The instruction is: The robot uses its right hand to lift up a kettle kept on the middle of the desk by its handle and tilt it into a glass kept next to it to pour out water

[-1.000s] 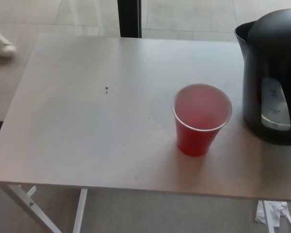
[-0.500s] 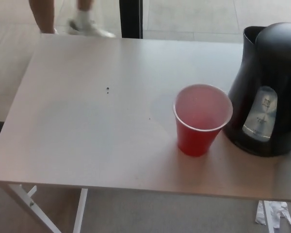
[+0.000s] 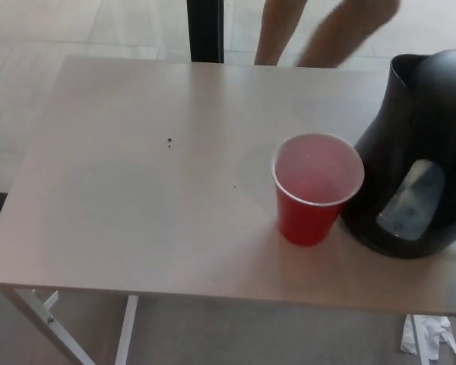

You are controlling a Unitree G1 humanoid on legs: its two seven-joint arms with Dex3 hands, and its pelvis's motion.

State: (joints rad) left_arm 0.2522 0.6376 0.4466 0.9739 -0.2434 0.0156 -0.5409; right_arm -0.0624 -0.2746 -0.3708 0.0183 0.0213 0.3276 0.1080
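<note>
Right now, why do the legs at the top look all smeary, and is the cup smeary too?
In the head view, the person's legs beyond the desk are streaked with motion blur because they are walking. The red cup has a fairly clean rim, so it is not smeared. The black kettle beside it looks slightly soft, with pale reflections on its water window.

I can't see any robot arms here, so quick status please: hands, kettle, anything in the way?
Both hands out of view. Black kettle tilted, close beside the red cup on the desk. A person's legs blur past behind the desk.
</note>
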